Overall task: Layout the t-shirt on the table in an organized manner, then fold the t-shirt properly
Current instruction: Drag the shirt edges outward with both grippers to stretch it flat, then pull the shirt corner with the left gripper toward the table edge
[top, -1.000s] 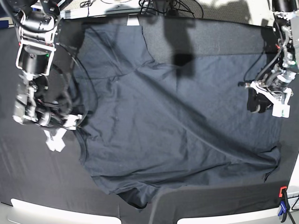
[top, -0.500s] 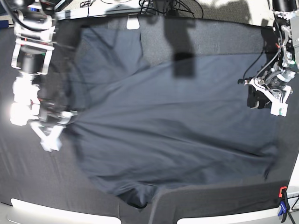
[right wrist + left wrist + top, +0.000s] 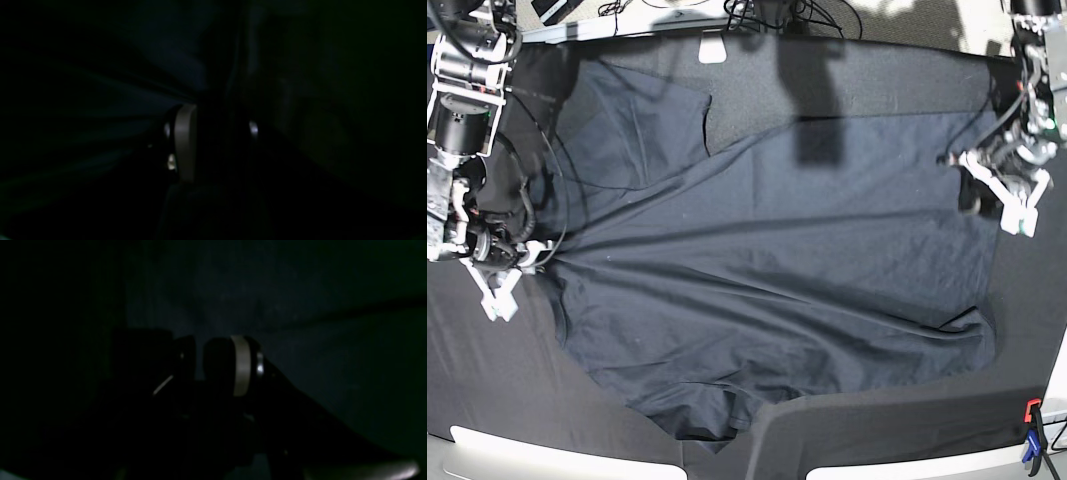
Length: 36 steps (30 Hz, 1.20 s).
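The dark slate-blue t-shirt [image 3: 767,260] lies spread wide over the black-clothed table [image 3: 887,430], one sleeve at the back left and a bunched edge at the front. My right gripper [image 3: 502,288] is at the shirt's left edge, shut on the cloth. In the right wrist view taut folds of shirt [image 3: 100,110] run into that gripper [image 3: 218,113]. My left gripper [image 3: 1005,203] is at the shirt's right edge, low over the table. In the dark left wrist view its fingers [image 3: 240,365] stand close together on cloth [image 3: 333,350].
A red and blue clamp [image 3: 1032,432] sits at the front right corner. The pale table rim [image 3: 527,455] runs along the front. A small white piece [image 3: 712,50] and cables [image 3: 772,12] lie at the back edge.
My right gripper has pulled the shirt's left edge further left and back. My left gripper has moved back a little. The shirt as a whole now lies further left.
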Tool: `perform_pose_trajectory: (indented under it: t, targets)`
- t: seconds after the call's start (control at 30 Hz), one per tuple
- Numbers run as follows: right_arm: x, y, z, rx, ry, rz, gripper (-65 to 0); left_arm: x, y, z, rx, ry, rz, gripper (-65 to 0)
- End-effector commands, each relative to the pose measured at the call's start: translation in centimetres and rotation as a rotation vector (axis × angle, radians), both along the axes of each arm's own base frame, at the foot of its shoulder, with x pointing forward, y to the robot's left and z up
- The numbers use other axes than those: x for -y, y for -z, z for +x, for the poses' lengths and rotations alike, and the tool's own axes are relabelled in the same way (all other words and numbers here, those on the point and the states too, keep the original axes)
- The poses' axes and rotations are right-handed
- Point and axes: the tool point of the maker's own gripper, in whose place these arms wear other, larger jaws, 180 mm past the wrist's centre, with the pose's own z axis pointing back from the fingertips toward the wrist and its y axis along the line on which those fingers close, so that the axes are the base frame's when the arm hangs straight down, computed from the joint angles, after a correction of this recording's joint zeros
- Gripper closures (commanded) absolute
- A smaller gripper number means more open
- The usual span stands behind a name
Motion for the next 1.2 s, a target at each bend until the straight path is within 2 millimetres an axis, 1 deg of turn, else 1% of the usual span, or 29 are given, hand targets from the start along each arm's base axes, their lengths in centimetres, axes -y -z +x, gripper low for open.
perform_pose_trajectory:
  t: [0.0, 0.13, 0.27, 0.4, 0.47, 0.57, 0.67, 0.73, 0.8, 0.87, 0.93, 1.0, 1.17]
  targets:
    - [1.1, -2.7, 1.4, 0.070, 0.003, -0.003, -19.1, -0.4, -1.5, 0.7, 0.057, 0.007, 0.006, -15.1]
    - [1.3, -4.6, 1.7, 0.100, -0.009, 0.006, -19.1, -0.9, -0.7, -0.1, 0.028, 0.017, 0.069, -15.1]
    - [1.4, -6.7, 2.1, 0.146, -0.032, -0.011, -19.1, -3.3, 0.0, -0.5, -0.017, -0.076, 0.151, -15.9]
    - [0.9, -8.2, 2.5, 0.179, -0.060, -0.036, -19.1, -5.5, 0.6, -1.2, -0.067, -0.151, 0.251, -21.6]
    - [0.6, -8.9, 2.8, 0.200, -0.071, -0.046, -19.1, -5.9, 1.0, -1.6, -0.097, -0.165, 0.271, -23.1]
    - [-0.1, -10.1, 3.1, 0.239, -0.087, -0.030, -19.1, -5.9, 1.4, -2.0, -0.128, -0.169, 0.269, -23.1]
    - [-0.7, -10.6, 3.3, 0.261, -0.093, 0.001, -19.1, -5.9, 1.2, -2.0, -0.111, -0.215, 0.202, -23.1]
    - [-0.8, -10.6, 3.3, 0.260, -0.094, 0.007, -19.1, -6.0, 0.6, -1.9, -0.076, -0.272, 0.106, -23.1]
    - [-0.7, -10.5, 3.2, 0.252, -0.095, 0.005, -19.1, -5.9, -0.1, -1.9, -0.040, -0.290, 0.024, -23.1]
    - [-0.7, -10.4, 3.1, 0.243, -0.097, 0.003, -19.0, -6.1, -0.6, -2.4, -0.032, -0.314, -0.034, -23.1]
    - [-0.8, -10.4, 3.0, 0.237, -0.098, 0.009, -19.0, -6.2, -0.5, -3.2, -0.044, -0.322, -0.079, -23.1]
    - [-1.3, -10.6, 3.0, 0.242, -0.104, 0.045, -19.0, -6.5, -0.4, -4.2, -0.046, -0.335, -0.113, -23.1]
    - [-2.3, -11.3, 3.1, 0.266, -0.112, 0.112, -19.0, -8.3, 0.3, -7.6, -0.067, -0.397, -0.107, -23.1]
